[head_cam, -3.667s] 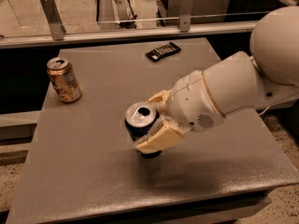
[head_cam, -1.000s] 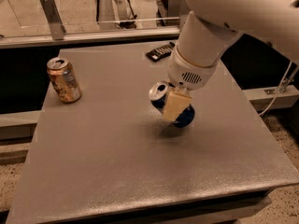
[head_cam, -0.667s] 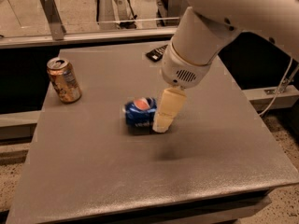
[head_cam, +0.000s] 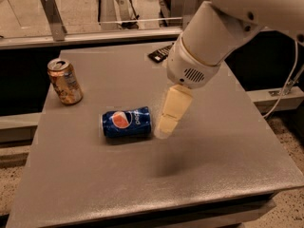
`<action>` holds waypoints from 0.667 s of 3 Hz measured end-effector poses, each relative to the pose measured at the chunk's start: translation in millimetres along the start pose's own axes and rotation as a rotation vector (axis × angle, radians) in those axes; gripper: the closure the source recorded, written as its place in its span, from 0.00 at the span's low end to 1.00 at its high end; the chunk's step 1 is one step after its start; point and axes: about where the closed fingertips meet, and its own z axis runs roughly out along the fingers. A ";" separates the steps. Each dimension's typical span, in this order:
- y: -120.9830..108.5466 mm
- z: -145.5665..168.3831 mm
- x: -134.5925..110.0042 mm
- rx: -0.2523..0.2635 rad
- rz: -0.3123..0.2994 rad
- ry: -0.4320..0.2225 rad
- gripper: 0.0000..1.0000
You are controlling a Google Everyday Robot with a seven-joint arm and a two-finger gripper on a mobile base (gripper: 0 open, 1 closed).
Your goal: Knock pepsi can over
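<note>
The pepsi can (head_cam: 126,122) lies on its side on the grey table (head_cam: 204,160), a little left of centre, its round logo facing up and its length running left to right. My gripper (head_cam: 167,125) hangs just to the right of the can's right end, a little above the table. It holds nothing. The white arm reaches down to it from the upper right.
A gold-tan can (head_cam: 64,81) stands upright at the table's left edge. A black remote-like object (head_cam: 159,54) lies at the back, partly behind my arm. A metal rail and posts run behind the table. The table's right and front edges drop to the floor.
The pepsi can has gone from upright in my gripper to lying on its side on the table. It has rolled a little to the left. My gripper has let go and lifted slightly.
</note>
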 end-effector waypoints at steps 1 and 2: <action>1.6 -22.1 17.2 0.033 0.039 -0.067 0.00; 0.0 -63.6 50.0 0.106 0.088 -0.177 0.00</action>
